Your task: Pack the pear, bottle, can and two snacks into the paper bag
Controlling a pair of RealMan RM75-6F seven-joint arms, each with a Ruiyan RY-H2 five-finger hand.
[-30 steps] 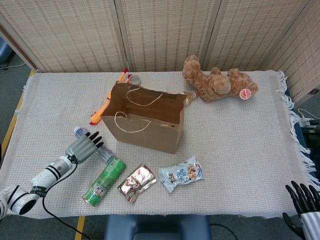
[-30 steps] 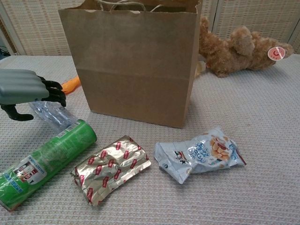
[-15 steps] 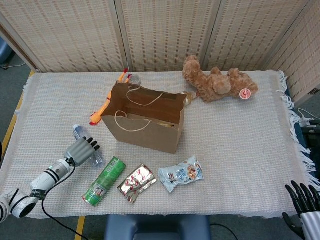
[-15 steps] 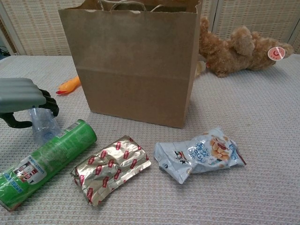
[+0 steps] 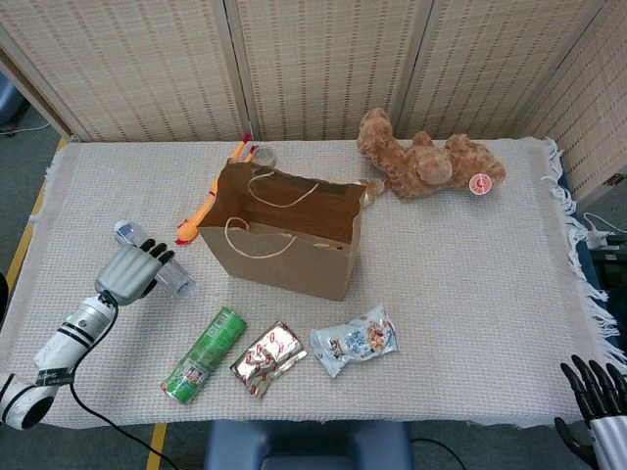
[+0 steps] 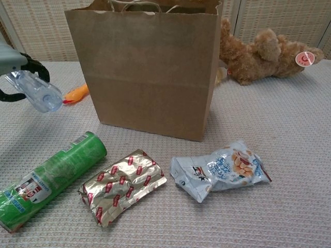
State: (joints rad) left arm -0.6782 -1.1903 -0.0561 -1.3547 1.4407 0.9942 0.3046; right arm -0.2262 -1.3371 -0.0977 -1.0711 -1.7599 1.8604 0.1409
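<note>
Packing the bottle (image 5: 165, 280) now: gripped in the left hand (image 5: 129, 271), lifted off the desk (image 5: 460, 264) at the near left, left of the paper bag (image 5: 282, 240). Next, probably, carrying it right and up over the bag's open top, then releasing inside. Right hand (image 5: 594, 391) idle at the near right edge, fingers apart, holding nothing.
</note>
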